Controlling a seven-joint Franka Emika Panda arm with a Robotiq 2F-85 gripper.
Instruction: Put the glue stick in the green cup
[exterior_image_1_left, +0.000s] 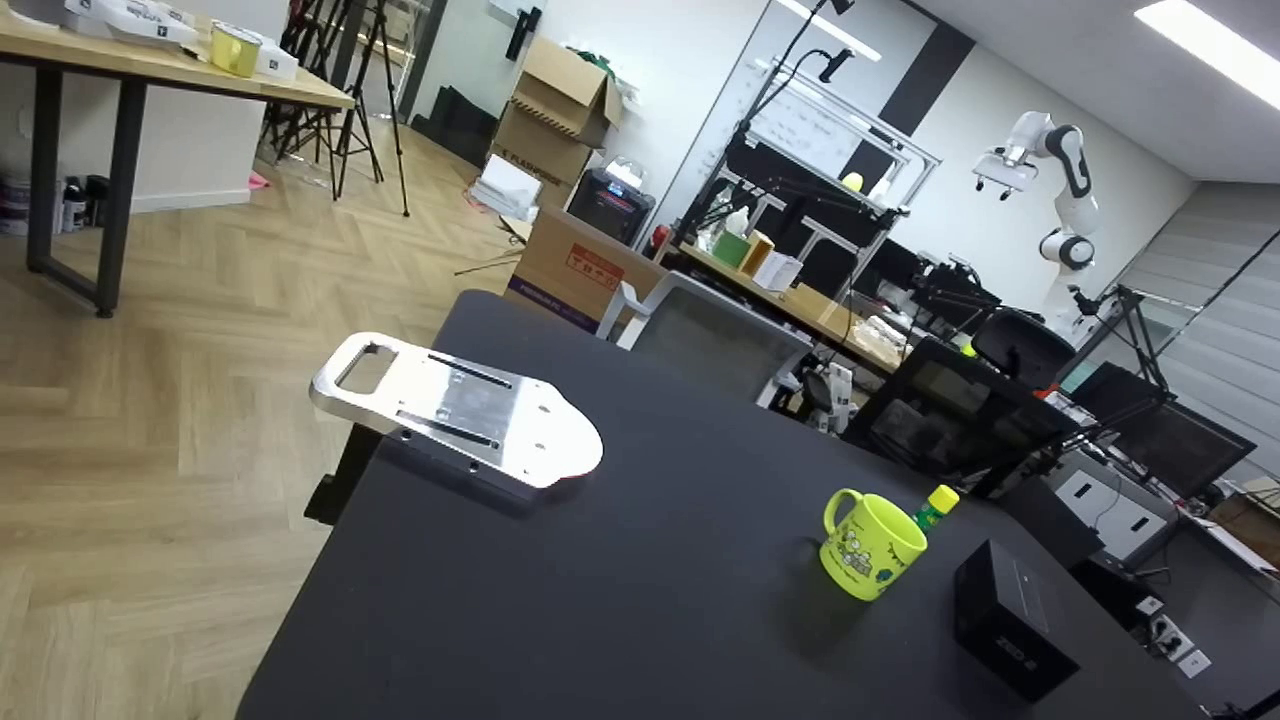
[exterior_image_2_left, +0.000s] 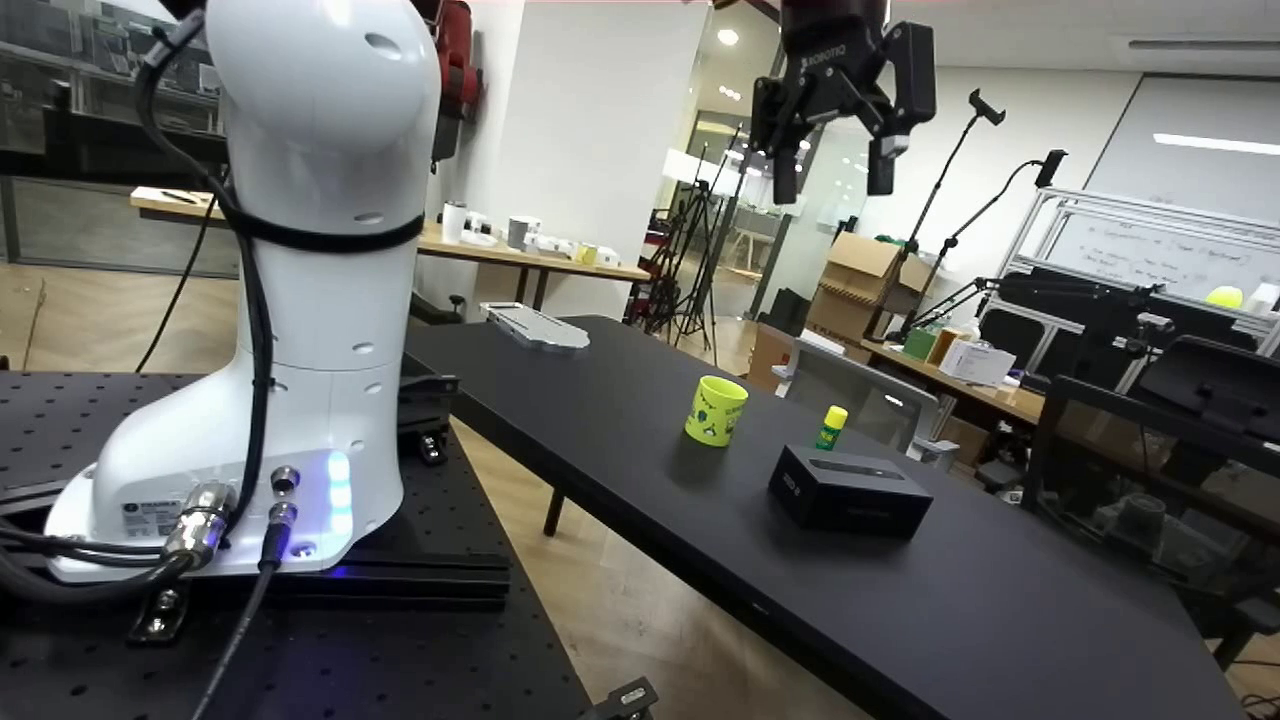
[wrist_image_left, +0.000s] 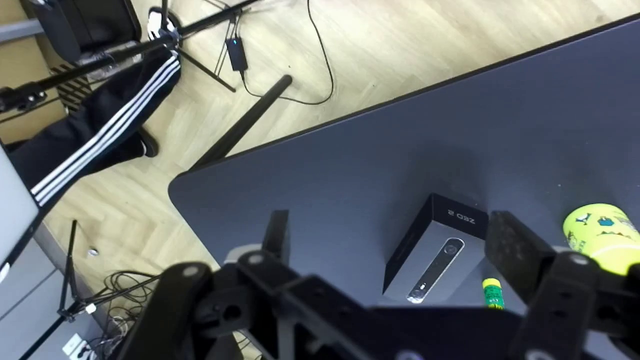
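Observation:
The green cup (exterior_image_1_left: 872, 550) is a lime-green mug with printed drawings and stands upright on the dark table. It also shows in an exterior view (exterior_image_2_left: 716, 410) and at the right edge of the wrist view (wrist_image_left: 600, 235), partly hidden by the gripper. The glue stick (exterior_image_2_left: 831, 428), green with a yellow cap, stands upright on the table near the cup. The cup partly hides it in an exterior view (exterior_image_1_left: 936, 507); in the wrist view (wrist_image_left: 493, 293) the gripper body hides its lower end. My gripper (exterior_image_2_left: 832, 185) is open and empty, high above the table; its fingers (wrist_image_left: 390, 232) are wide apart.
A black ZED 2 box (exterior_image_2_left: 848, 492) lies beside the glue stick; it also shows in the wrist view (wrist_image_left: 445, 255). A silver metal plate with a handle slot (exterior_image_1_left: 470, 410) lies at the table's far end. A mesh chair (exterior_image_1_left: 715, 335) stands against the table's edge.

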